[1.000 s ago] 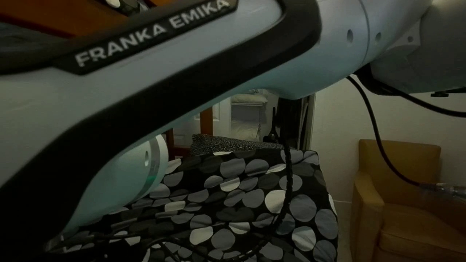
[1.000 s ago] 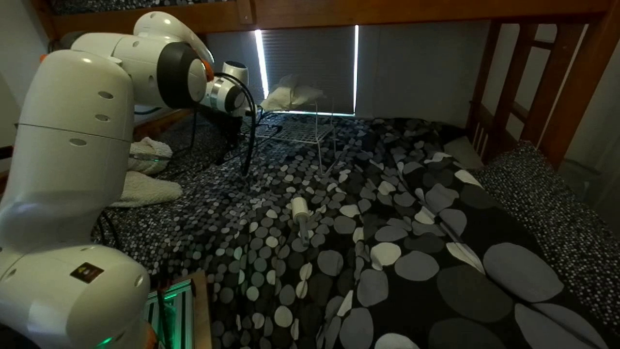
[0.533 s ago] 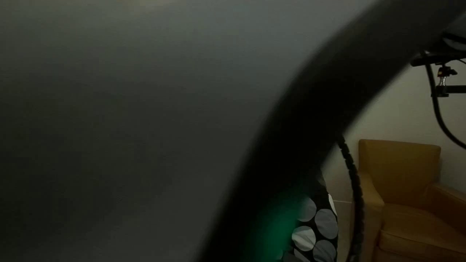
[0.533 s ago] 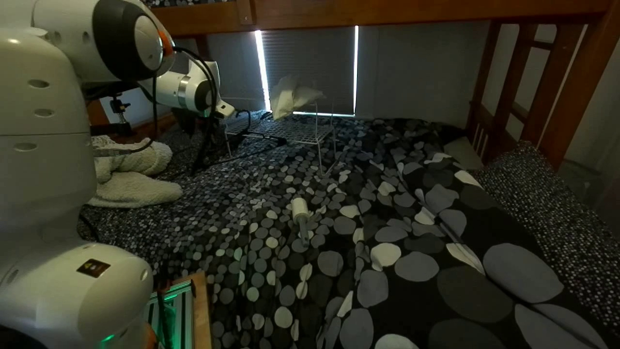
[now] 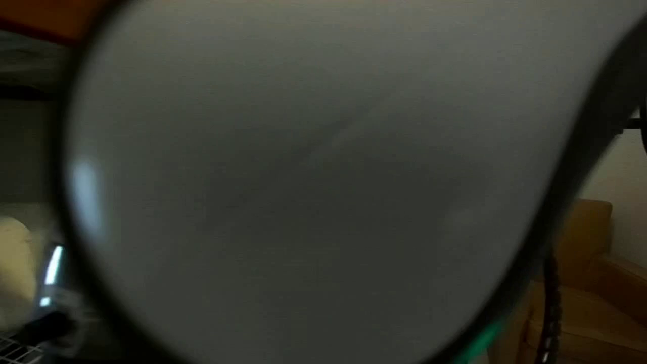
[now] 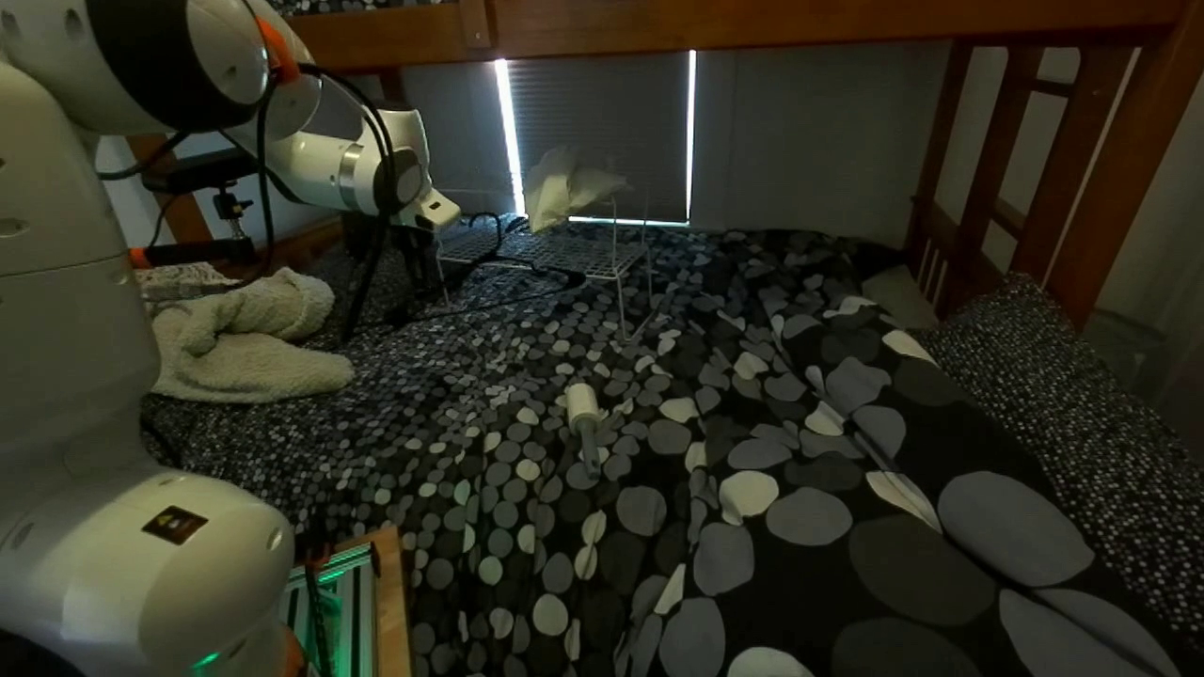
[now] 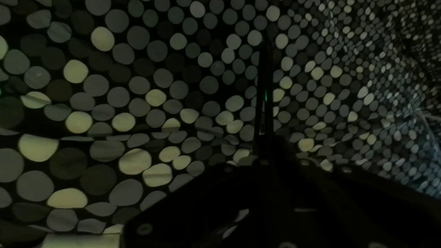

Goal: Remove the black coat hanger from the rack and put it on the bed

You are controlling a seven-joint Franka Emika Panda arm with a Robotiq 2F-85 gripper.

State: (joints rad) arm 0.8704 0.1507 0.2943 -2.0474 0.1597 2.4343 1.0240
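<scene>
Now | rack (image 6: 576,261) near far edge of bed (image 6: 809,515), pale bundle (image 6: 564,190) above | gripper (image 7: 272,144), murky, clamped on black coat hanger (image 7: 265,74)

The robot arm (image 6: 75,362) gleams, smooth and glossy, while matt, creased cloth covers the bed (image 6: 894,564). Thin metal wire forms the rack (image 6: 583,262); the black coat hanger (image 6: 564,275) looks matt, its material hard to tell. The fleece throw (image 6: 263,369) is rough and woolly, the bunk-bed rail (image 6: 800,23) smooth wood with a soft sheen, the lint roller (image 6: 584,409) plastic-looking at its handle.
</scene>
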